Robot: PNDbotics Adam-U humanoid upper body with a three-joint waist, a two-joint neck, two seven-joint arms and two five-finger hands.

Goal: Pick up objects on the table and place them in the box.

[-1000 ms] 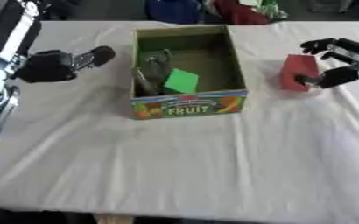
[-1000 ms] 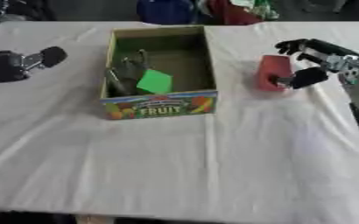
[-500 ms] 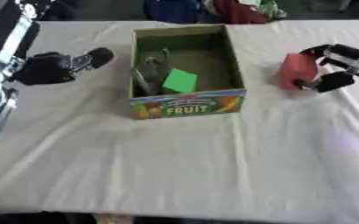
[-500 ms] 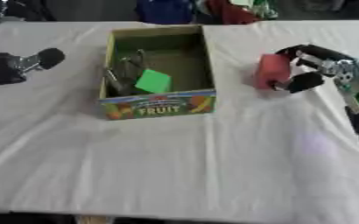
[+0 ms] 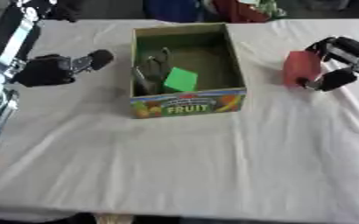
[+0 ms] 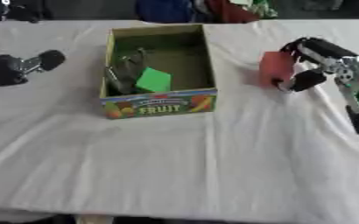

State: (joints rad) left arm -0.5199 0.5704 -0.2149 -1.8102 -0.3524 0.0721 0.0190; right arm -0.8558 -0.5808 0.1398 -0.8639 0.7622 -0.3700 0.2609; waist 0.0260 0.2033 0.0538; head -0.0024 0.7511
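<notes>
Red block (image 5: 300,68), the thing being picked up, stands on the white-covered tabletop (image 5: 182,162) to the right of the box (image 5: 187,106), well apart from it. The right robot hand (image 6: 314,65) comes in from the right edge and has its fingers (image 6: 311,44) curled over the top of the red block while its thumb (image 6: 307,80) presses in at the block's lower right side, so the block sits pinched between them. Whether the block is lifted off the cloth or resting on it cannot be told.

The box is an open cardboard carton with a dark green inside and a printed front wall reading "FRUIT". Inside it lies a bright green square piece (image 5: 181,80) near the front wall, and beside that, toward the left wall, a dark greyish object (image 5: 148,70) whose shape is unclear.

The left robot hand (image 5: 54,69) hangs in the air to the left of the box, near it but not touching; its fingers are open and hold nothing, with one rounded dark tip (image 5: 100,57) pointing toward the box.
</notes>
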